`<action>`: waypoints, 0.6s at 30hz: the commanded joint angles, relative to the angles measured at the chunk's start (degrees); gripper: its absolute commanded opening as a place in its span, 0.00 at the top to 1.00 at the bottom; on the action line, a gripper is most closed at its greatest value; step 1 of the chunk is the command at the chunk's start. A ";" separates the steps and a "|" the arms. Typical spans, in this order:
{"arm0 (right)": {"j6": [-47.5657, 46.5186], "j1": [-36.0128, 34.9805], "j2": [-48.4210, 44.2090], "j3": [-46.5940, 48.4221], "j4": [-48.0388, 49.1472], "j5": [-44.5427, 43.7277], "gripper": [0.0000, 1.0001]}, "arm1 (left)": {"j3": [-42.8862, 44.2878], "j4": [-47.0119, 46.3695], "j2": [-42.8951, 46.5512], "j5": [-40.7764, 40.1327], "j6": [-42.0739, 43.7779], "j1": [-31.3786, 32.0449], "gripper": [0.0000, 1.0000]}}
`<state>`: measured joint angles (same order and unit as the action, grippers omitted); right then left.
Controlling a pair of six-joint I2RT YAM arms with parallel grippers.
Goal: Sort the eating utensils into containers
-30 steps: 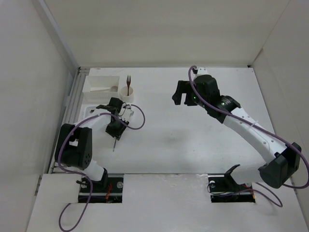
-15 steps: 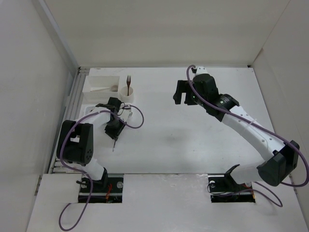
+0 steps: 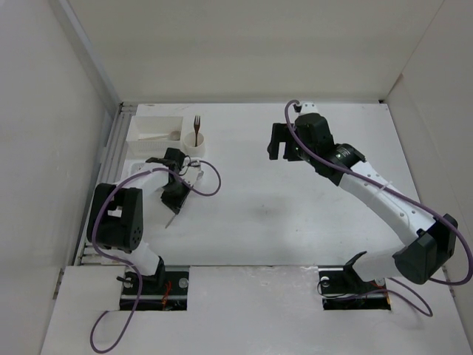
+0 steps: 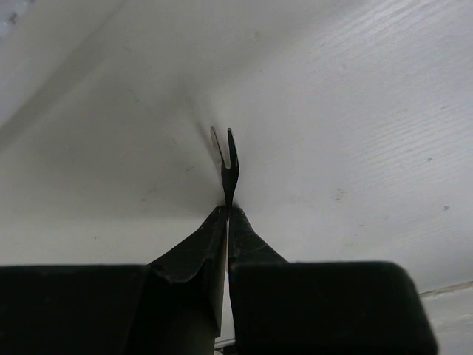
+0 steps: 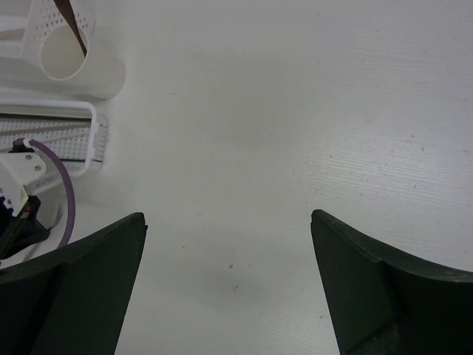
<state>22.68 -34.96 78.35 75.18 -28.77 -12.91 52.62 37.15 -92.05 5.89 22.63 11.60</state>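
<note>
My left gripper [image 3: 176, 198] is shut on the small thin metal fork [image 3: 171, 220], which sticks out toward the near side, just above the table. In the left wrist view the fork's two tines [image 4: 225, 150] stand past my closed fingertips [image 4: 228, 212]. The round cream cup [image 3: 194, 145] holds the brown wooden fork [image 3: 196, 126] upright. The rectangular box [image 3: 148, 121] holds a pale wooden spoon [image 3: 161, 135]. The ribbed tray [image 3: 136, 168] lies partly under my left arm. My right gripper [image 3: 281, 142] is open and empty over the table's far middle. Chopsticks and the dark spoon are not visible.
White walls enclose the table on the left, back and right. In the right wrist view the cup [image 5: 80, 68] and the tray [image 5: 65, 136] lie at the upper left, with the left arm's purple cable [image 5: 62, 186] beside them.
My left gripper has turned slightly, swinging the metal fork's free end leftward. My right gripper has shifted a little to the right and back.
</note>
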 commanded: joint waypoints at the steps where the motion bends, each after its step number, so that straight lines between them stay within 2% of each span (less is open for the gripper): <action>1: -0.53 -0.28 -1.79 1.90 0.03 -1.24 0.02 | 1.16 0.30 3.71 5.70 1.80 0.01 1.00; 11: -0.53 -0.28 -2.85 1.90 -0.49 -1.24 0.02 | 1.17 0.46 6.88 7.55 2.50 0.01 1.00; 18: 0.00 -0.28 -4.08 0.15 0.03 -1.77 0.02 | 8.28 2.76 10.57 12.47 4.78 0.53 1.00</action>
<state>22.70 -34.98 76.49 75.16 -29.63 -13.54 56.16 38.17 -86.39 14.35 25.63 11.90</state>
